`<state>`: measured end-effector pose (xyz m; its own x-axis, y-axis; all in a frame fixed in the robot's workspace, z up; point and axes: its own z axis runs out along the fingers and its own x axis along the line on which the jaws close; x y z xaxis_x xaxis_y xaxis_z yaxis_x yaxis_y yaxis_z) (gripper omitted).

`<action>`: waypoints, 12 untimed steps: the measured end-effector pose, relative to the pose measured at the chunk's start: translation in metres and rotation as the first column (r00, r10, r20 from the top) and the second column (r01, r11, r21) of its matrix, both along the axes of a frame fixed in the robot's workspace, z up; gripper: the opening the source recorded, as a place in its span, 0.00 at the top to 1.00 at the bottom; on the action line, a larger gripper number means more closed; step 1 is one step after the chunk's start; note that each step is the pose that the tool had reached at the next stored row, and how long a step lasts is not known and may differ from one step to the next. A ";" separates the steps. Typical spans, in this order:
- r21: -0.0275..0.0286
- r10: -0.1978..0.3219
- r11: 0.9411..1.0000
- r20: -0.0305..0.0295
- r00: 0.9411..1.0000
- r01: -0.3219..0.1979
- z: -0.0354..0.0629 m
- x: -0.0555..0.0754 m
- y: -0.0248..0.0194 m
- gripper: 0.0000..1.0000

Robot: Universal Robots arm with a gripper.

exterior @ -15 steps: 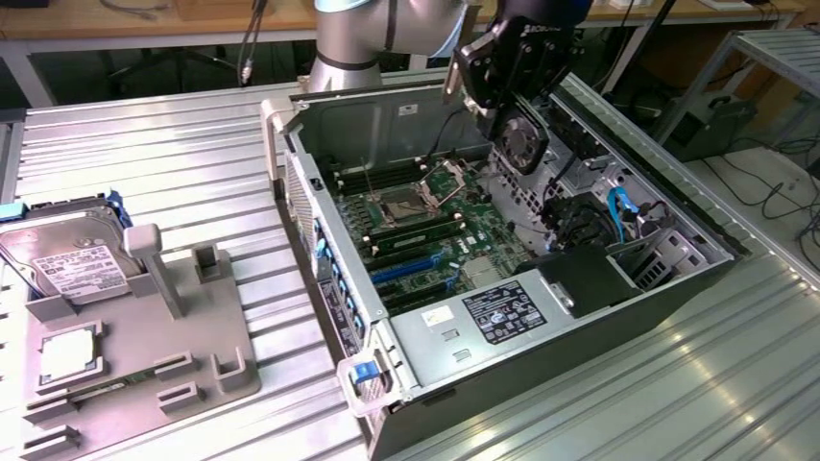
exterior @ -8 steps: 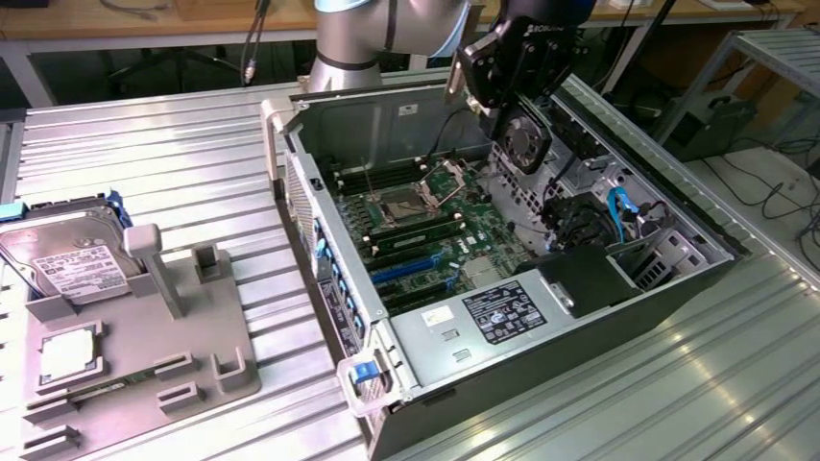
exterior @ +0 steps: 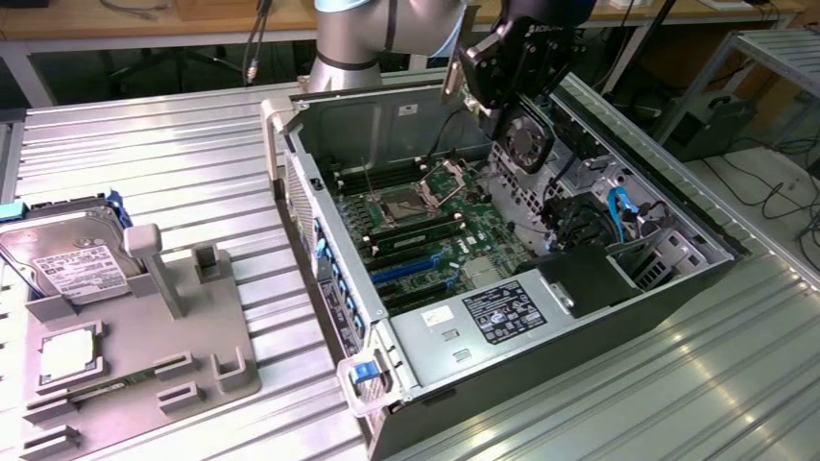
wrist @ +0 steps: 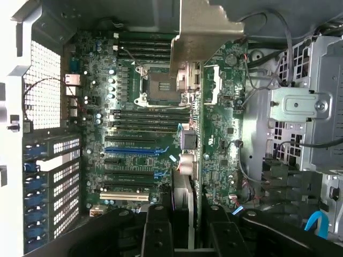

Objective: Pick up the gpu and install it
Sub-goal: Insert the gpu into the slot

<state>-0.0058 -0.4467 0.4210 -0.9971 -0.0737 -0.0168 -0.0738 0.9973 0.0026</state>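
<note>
A ridged metal bench (exterior: 167, 144) carries everything. The biggest thing on it is an open computer case (exterior: 615, 336), lying on its side with the insides facing up. The robot arm (exterior: 365, 38) reaches in from behind the case. On the exterior view's left stands a grey plastic holder (exterior: 192, 346).

Inside the case, the green motherboard (wrist: 134, 134) covers the floor. Next to it is a silver power supply (exterior: 506, 312) with a dark label. A hard drive (exterior: 71, 259) with a white label leans in the holder's far corner.

The gpu (exterior: 525, 139) hangs in the air over the far part of the case, gripped at its upper end, with its round fan facing the exterior camera. In the wrist view the gpu (wrist: 225, 123) is seen edge-on, its green board and silver end bracket (wrist: 201, 27) hanging over the motherboard, just beside the processor socket (wrist: 155, 85). The long card slots, one of them blue (wrist: 134, 151), lie off to one side of it, and the gpu sits in none of them.

The gripper (wrist: 190, 227) has its jaws closed on the gpu, one black finger (wrist: 155, 235) on each face of the card.

A small square silver chip (exterior: 67, 355) lies in the holder below the hard drive.
</note>
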 end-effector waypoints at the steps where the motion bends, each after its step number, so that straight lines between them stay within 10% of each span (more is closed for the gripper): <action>1: 0.000 0.033 0.999 0.000 0.999 -0.033 -0.0001 0.000 0.0000 0.72; 3: 0.000 0.078 0.997 0.000 0.997 -0.078 0.0000 0.000 0.0000 0.72; 12: 0.000 0.305 0.952 0.000 0.952 -0.305 0.0000 0.000 0.0000 0.72</action>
